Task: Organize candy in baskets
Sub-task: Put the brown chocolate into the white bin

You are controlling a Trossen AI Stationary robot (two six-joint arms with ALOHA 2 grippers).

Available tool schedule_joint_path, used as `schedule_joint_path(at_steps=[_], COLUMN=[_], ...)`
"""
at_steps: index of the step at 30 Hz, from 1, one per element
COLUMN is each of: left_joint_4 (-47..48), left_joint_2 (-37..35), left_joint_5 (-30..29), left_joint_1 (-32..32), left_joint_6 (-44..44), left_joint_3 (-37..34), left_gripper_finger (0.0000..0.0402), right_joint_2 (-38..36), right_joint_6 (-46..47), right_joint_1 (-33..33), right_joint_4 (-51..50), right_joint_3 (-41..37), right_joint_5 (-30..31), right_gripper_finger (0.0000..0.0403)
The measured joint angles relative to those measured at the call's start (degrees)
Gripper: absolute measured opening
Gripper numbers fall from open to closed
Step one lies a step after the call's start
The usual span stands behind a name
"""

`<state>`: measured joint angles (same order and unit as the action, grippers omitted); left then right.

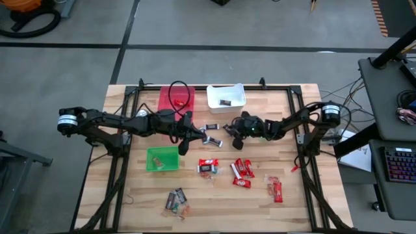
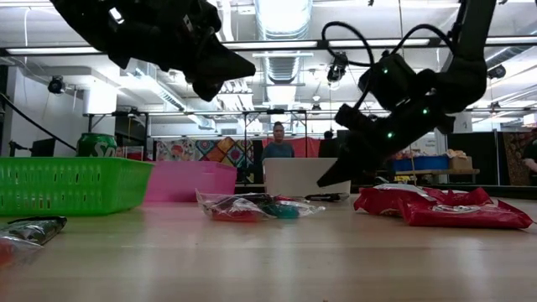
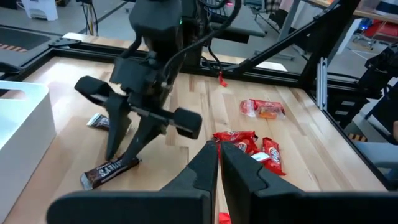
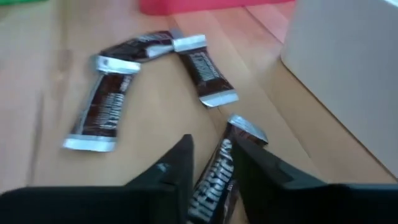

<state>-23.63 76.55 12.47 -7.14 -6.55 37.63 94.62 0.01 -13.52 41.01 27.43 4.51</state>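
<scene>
- Candy lies scattered over the wooden table (image 1: 286, 214); dark mini bars (image 4: 102, 112) sit near the middle, just in front of the white basket (image 1: 226, 97); red-wrapped bars (image 1: 242, 170) lie toward the front right; a few mixed pieces (image 1: 177, 200) lie near the front edge, left of centre
- Red basket (image 1: 175, 99) and the white one stand side by side at the back edge; the green basket (image 1: 162, 158) stands apart, nearer the front left; one dark piece shows inside the white basket
- Right gripper (image 4: 208, 165) is low over the table centre, its fingers narrowly parted around a dark mini bar (image 4: 214, 180) that lies between them; whether the pads touch it cannot be told
- Left gripper (image 3: 216, 163) hangs above the table beside the green basket, its fingers pressed together and holding nothing
- Bare wood lies open along the front edge at both corners; the two arms meet closely over the centre, with little room between them
</scene>
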Motion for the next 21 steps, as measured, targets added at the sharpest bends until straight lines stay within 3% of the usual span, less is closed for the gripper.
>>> schedule_joint_path(at_steps=[6, 11, 15, 21], left_joint_4=[0.01, -0.01, -0.2, -0.29], left_joint_2=[0.0, 0.0, 0.0, 0.0], left_joint_5=[0.0, -0.02, -0.04, -0.04], left_joint_1=[0.02, 0.09, 0.09, 0.09], left_joint_6=[0.01, 0.0, 0.01, 0.01], left_joint_3=[-0.04, -0.14, -0.15, -0.15], left_gripper_finger=[0.0003, 0.0003, 0.0003, 0.0003], right_joint_2=[2.48, 4.24, 6.13, 7.77], right_joint_6=[0.0, 0.87, 0.65, 0.38], right_joint_1=[-0.02, 0.0, 0.02, 0.02], right_joint_4=[-0.61, -1.13, -0.47, -0.47], right_joint_3=[0.77, 1.34, 1.43, 1.45], right_joint_5=[5.33, 4.85, 4.39, 2.66], right_gripper_finger=[0.0185, 0.021, 0.0191, 0.01])
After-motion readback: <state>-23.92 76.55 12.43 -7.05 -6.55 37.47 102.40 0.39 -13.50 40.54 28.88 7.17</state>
